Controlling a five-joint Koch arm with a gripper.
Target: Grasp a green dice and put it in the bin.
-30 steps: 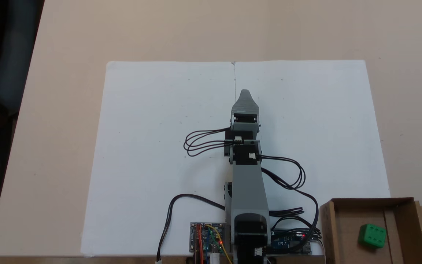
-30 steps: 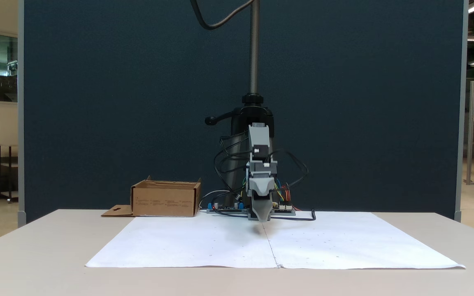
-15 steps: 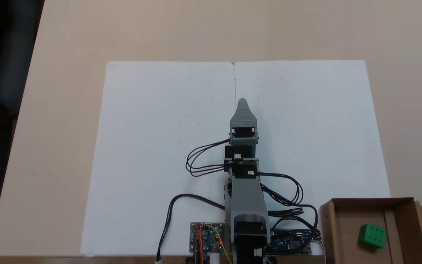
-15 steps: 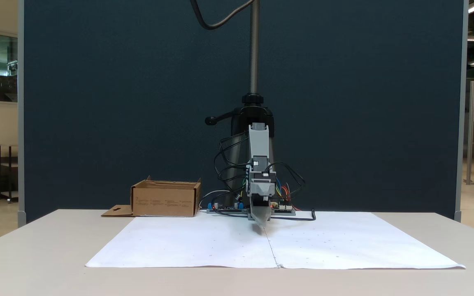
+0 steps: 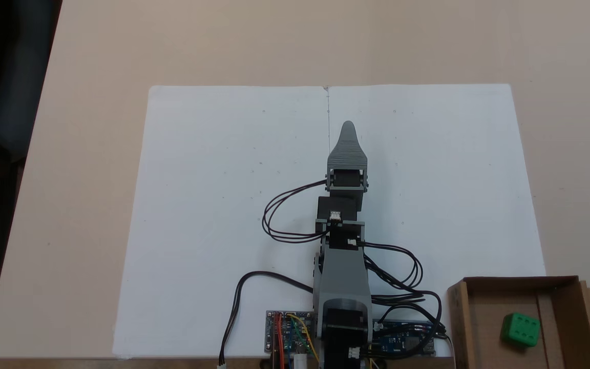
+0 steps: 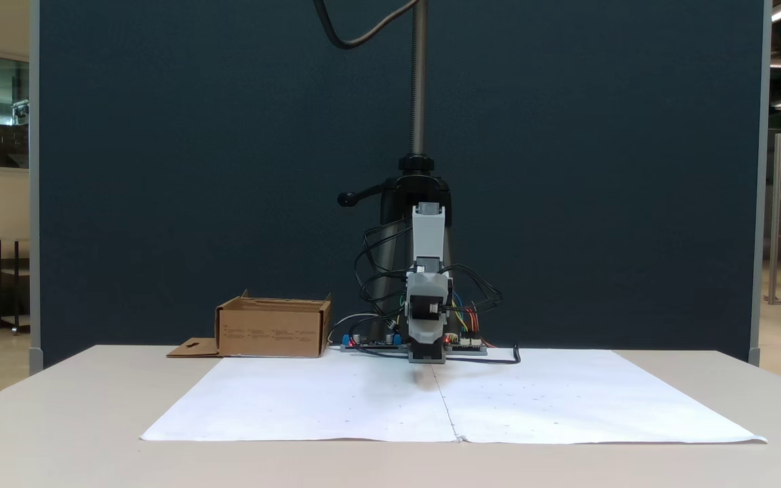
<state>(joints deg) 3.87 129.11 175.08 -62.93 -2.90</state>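
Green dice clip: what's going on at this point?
The green dice already lies inside the bin, at the lower right of a fixed view. The arm reaches out over the white paper, its hand holding nothing and well away from the box. Whether the hand is open or shut cannot be told.

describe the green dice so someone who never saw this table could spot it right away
In the fixed view from above, find the white paper sheet on the tan table, then go to its lower right corner, where the brown cardboard bin sits beside the arm's base. The green dice lies inside it: a small cube with recessed pips, the one bright green thing against all the brown cardboard.
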